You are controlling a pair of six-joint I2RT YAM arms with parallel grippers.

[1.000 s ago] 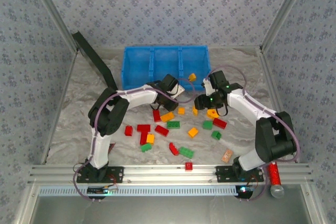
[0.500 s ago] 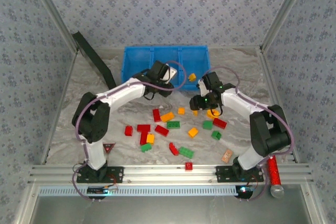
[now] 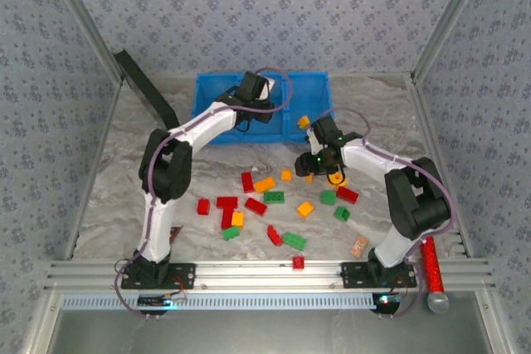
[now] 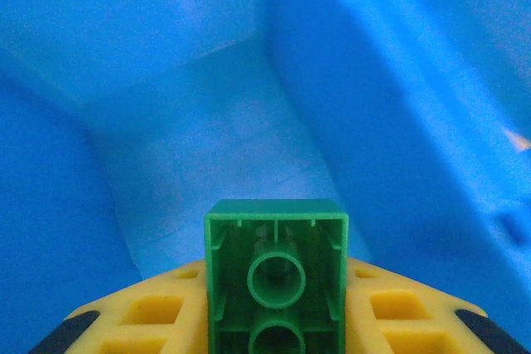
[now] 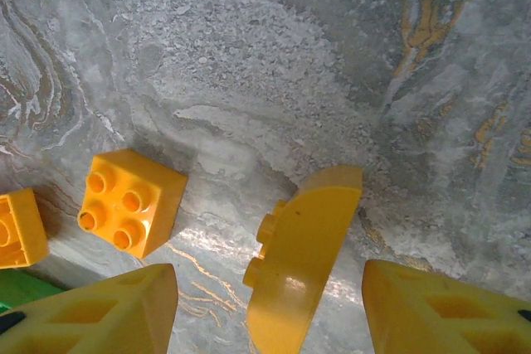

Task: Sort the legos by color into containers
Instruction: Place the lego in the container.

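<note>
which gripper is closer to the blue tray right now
Left. The left gripper hangs over the blue tray, shut on a green brick. The right gripper is over the table, in front of the tray's right end.

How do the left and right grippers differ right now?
The left gripper is shut on a green brick; the right gripper is open and holds nothing. The left gripper hangs over a compartment of the blue tray; the right gripper sits low over the table, straddling an orange curved piece that lies there. Both have yellow fingers.
</note>
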